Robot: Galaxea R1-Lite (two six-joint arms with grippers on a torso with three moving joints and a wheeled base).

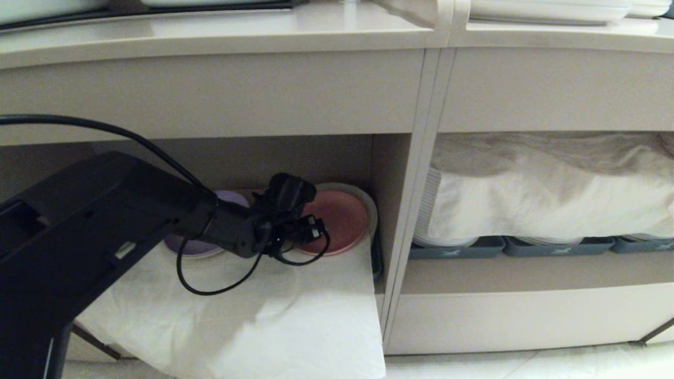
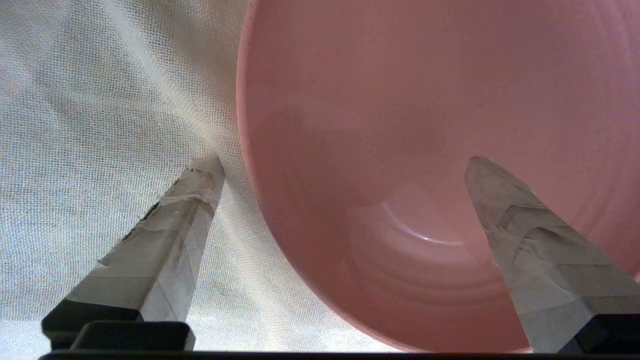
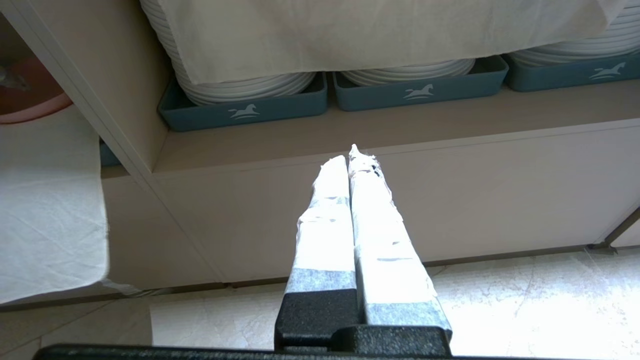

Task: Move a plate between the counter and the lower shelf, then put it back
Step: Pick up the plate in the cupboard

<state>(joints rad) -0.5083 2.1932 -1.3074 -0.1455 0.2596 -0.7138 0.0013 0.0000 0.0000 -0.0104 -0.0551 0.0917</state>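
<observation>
On your far left, the left arm (image 1: 105, 221) reaches into the lower shelf (image 1: 263, 158), where a white cloth (image 1: 253, 310) drapes over the stacks and spills down the front. A purple plate (image 1: 231, 199) sits on that cloth behind the arm. Just right of it, your left gripper (image 1: 310, 229) stands at the near edge of the plate (image 1: 339, 213), which lies flat on the cloth inside the cubby. In the wrist view the fingers (image 2: 165, 250) are spread wide, one over the cloth beside the pink rim and the other over the plate's (image 2: 425, 125) inner face; whether either tip touches it you probably cannot judge from here. Past the upright divider (image 1: 416, 184), the wider cubby holds white plate stacks (image 3: 240, 85) in grey-blue trays (image 3: 245, 107) under another cloth (image 1: 547, 195). Your right gripper (image 3: 355, 160) hangs outside that cubby, low over the floor (image 3: 525, 300), its taped fingers pressed together on nothing.
</observation>
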